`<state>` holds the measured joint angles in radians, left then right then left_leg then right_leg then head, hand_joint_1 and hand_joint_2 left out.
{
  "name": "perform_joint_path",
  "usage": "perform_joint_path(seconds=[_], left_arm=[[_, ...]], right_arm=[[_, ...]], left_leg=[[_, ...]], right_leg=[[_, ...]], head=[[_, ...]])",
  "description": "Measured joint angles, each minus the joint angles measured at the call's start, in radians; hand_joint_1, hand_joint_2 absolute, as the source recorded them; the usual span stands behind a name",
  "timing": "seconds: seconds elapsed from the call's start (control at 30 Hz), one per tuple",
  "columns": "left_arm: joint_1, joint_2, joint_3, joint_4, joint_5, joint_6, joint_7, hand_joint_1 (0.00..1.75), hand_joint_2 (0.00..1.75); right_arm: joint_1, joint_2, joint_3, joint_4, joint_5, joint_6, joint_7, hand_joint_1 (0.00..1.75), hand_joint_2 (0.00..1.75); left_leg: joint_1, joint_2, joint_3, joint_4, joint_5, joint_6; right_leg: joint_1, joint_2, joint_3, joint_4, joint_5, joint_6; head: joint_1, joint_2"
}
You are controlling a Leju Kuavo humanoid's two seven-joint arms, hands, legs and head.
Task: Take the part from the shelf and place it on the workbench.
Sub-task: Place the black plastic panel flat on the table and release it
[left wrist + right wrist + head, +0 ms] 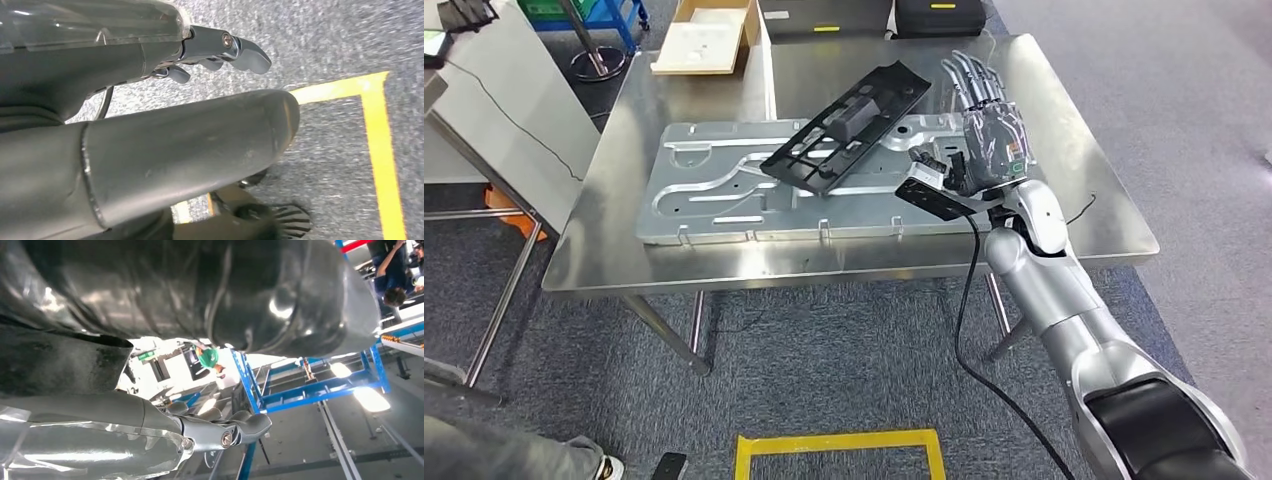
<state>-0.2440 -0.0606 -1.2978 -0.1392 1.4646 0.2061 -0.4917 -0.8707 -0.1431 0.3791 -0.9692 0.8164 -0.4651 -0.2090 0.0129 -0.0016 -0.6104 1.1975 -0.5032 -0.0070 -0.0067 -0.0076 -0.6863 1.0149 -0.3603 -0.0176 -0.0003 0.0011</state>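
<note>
Steel tabletop (1074, 215) first, since it carries everything: a square workbench on thin legs, standing on grey carpet with a yellow taped floor mark (839, 443) in front of it. Across the middle of the tabletop lies a large pressed metal panel (714, 195), flat, its length running along the near edge, probably left there as part of the work station. On top of that panel rests the black plastic part (849, 120), a long slotted frame. Its long axis runs on a diagonal, one end pointing toward the far right corner of the tabletop, the other toward the near left, and the far end looks raised a little where it bridges the panel's ribs. It lies free, so the placing looks done to me. Just beside its far right end hovers the right hand (986, 125), fingers spread and straight, holding nothing, palm turned away from the part as though it is letting go. The left hand (215, 50) hangs low over the carpet by the yellow mark, fingers nearly straight with nothing in them, idle because one arm suffices here.
</note>
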Motion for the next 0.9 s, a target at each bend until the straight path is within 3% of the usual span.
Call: perform_joint_path(seconds=[0.07, 0.1, 0.17, 0.2, 0.23, 0.27, 0.33, 0.37, 0.4, 0.43, 0.5, 0.57, 0.6, 0.67, 0.73, 0.77, 0.83, 0.87, 0.9], left_arm=[[-0.003, 0.001, 0.0, 0.0, -0.001, 0.002, 0.0, 0.0, 0.0], [-0.004, 0.001, 0.0, 0.0, -0.001, 0.003, -0.001, 0.0, 0.0], [-0.003, 0.001, 0.0, 0.0, -0.002, 0.005, -0.001, 0.0, 0.0], [-0.003, 0.0, 0.0, 0.0, -0.002, 0.006, -0.001, 0.0, 0.0], [-0.003, 0.0, 0.0, 0.0, -0.002, 0.006, -0.001, 0.0, 0.0], [-0.004, 0.0, 0.0, 0.0, -0.002, 0.006, 0.0, 0.0, 0.0], [-0.004, 0.0, 0.0, 0.0, -0.002, 0.007, 0.0, 0.0, 0.0], [-0.003, 0.0, 0.0, 0.0, -0.002, 0.007, 0.0, 0.0, 0.0], [-0.002, 0.0, 0.0, 0.0, -0.002, 0.007, 0.0, 0.0, 0.0], [-0.001, 0.0, 0.0, 0.0, -0.002, 0.007, 0.0, 0.0, 0.0], [0.0, -0.001, 0.0, 0.0, -0.001, 0.007, -0.001, 0.0, 0.0], [-0.001, -0.002, 0.0, 0.0, 0.0, 0.007, -0.003, 0.0, 0.0], [-0.001, -0.003, 0.0, 0.0, 0.001, 0.007, -0.005, 0.0, 0.0], [0.001, -0.003, 0.0, 0.0, 0.006, 0.009, -0.008, 0.0, 0.0], [0.008, -0.001, 0.0, 0.0, 0.015, 0.012, -0.01, 0.0, 0.0], [0.012, 0.0, 0.0, 0.0, 0.02, 0.013, -0.012, 0.0, 0.0], [0.019, 0.002, 0.0, 0.0, 0.031, 0.015, -0.015, 0.0, 0.0], [0.023, 0.003, 0.0, 0.0, 0.035, 0.016, -0.018, 0.0, 0.0], [0.027, 0.004, 0.0, 0.0, 0.04, 0.016, -0.02, 0.0, 0.0]], right_arm=[[0.002, 0.0, -0.01, -0.001, -0.002, -0.006, -0.007, 0.0, 0.0], [0.003, 0.0, -0.014, -0.002, -0.004, -0.008, -0.009, 0.0, 0.0], [0.009, 0.0, -0.019, -0.002, -0.005, -0.011, -0.012, 0.0, 0.0], [0.012, 0.0, -0.02, -0.002, -0.005, -0.012, -0.014, 0.0, 0.0], [0.016, 0.0, -0.022, -0.001, -0.005, -0.013, -0.015, 0.0, 0.0], [0.018, -0.001, -0.025, -0.001, -0.005, -0.014, -0.016, 0.0, 0.0], [0.022, -0.001, -0.03, -0.001, -0.005, -0.015, -0.018, 0.0, 0.0], [0.025, -0.001, -0.032, -0.001, -0.005, -0.015, -0.018, 0.0, 0.0], [0.029, -0.001, -0.034, -0.001, -0.005, -0.016, -0.018, 0.0, 0.0], [0.032, -0.001, -0.035, -0.001, -0.005, -0.016, -0.018, 0.0, 0.0], [0.036, -0.001, -0.037, -0.002, -0.006, -0.021, -0.018, 0.0, 0.0], [0.041, -0.002, -0.045, -0.006, -0.012, -0.038, -0.018, 0.0, 0.0], [0.049, -0.003, -0.054, -0.009, -0.019, -0.055, -0.017, 0.0, 0.0], [0.079, -0.01, -0.082, -0.007, -0.042, -0.101, -0.024, 0.0, 0.0], [0.126, -0.016, -0.121, 0.013, -0.078, -0.153, -0.054, 0.0, 0.0], [0.156, -0.019, -0.147, 0.029, -0.098, -0.178, -0.076, 0.0, 0.0], [0.225, -0.02, -0.216, 0.07, -0.121, -0.207, -0.127, 0.0, 0.0], [0.264, -0.021, -0.258, 0.093, -0.121, -0.213, -0.157, 0.0, 0.0], [0.301, -0.02, -0.305, 0.114, -0.116, -0.214, -0.19, 0.0, 0.0]], left_leg=[[-0.004, -0.001, 0.095, -0.135, -0.015, 0.009], [-0.006, -0.001, 0.116, -0.171, -0.026, 0.014], [-0.008, 0.0, 0.112, -0.187, -0.018, 0.026], [-0.006, 0.003, 0.105, -0.19, -0.007, 0.035], [-0.004, 0.006, 0.095, -0.193, 0.007, 0.044], [-0.003, 0.009, 0.082, -0.195, 0.023, 0.051], [-0.003, 0.011, 0.048, -0.193, 0.051, 0.058], [-0.003, 0.011, 0.029, -0.192, 0.064, 0.057], [-0.003, 0.011, 0.011, -0.19, 0.076, 0.055], [-0.003, 0.011, -0.007, -0.187, 0.088, 0.053], [-0.004, 0.011, -0.038, -0.18, 0.108, 0.047], [-0.005, 0.011, -0.053, -0.176, 0.125, 0.037], [-0.003, 0.011, -0.054, -0.178, 0.133, 0.031], [-0.001, 0.009, -0.055, -0.184, 0.149, 0.018], [0.001, 0.007, -0.066, -0.168, 0.121, 0.009], [0.001, 0.006, -0.078, -0.135, 0.08, 0.005], [0.004, 0.006, -0.108, -0.018, -0.021, -0.001], [0.004, 0.006, -0.118, 0.046, -0.05, -0.004], [0.005, 0.006, -0.119, 0.092, -0.053, -0.006]], right_leg=[[0.002, -0.002, -0.019, 0.007, 0.019, 0.01], [0.003, -0.003, -0.022, 0.006, 0.029, 0.016], [0.003, -0.004, -0.024, -0.001, 0.047, 0.028], [0.001, -0.002, -0.029, 0.004, 0.037, 0.034], [-0.001, 0.0, -0.039, 0.024, 0.006, 0.04], [-0.003, 0.002, -0.053, 0.064, -0.043, 0.045], [-0.007, 0.003, -0.086, 0.191, -0.148, 0.054], [-0.008, 0.003, -0.095, 0.251, -0.17, 0.058], [-0.009, 0.003, -0.091, 0.289, -0.168, 0.06], [-0.009, 0.003, -0.07, 0.295, -0.147, 0.061], [-0.008, 0.004, 0.024, 0.205, -0.109, 0.054], [-0.001, 0.004, 0.128, 0.064, -0.128, 0.041], [0.003, 0.004, 0.157, 0.019, -0.143, 0.035], [0.006, 0.002, 0.167, -0.01, -0.14, 0.024], [0.003, -0.003, 0.157, -0.021, -0.117, 0.01], [0.0, -0.006, 0.147, -0.026, -0.102, 0.003], [0.0, -0.011, 0.118, -0.026, -0.078, -0.003], [0.001, -0.012, 0.101, -0.024, -0.067, -0.002], [0.001, -0.013, 0.084, -0.021, -0.056, 0.0]], head=[[0.0, 0.0], [0.0, 0.0], [0.0, 0.0], [0.0, 0.0], [0.0, 0.0], [0.0, 0.0], [0.0, 0.0], [0.0, 0.0], [0.0, 0.0], [0.0, 0.0], [0.0, 0.0], [0.0, 0.0], [0.0, 0.0], [0.0, 0.0], [0.0, 0.0], [0.0, 0.0], [0.0, 0.0], [0.0, 0.0], [0.0, 0.0]])
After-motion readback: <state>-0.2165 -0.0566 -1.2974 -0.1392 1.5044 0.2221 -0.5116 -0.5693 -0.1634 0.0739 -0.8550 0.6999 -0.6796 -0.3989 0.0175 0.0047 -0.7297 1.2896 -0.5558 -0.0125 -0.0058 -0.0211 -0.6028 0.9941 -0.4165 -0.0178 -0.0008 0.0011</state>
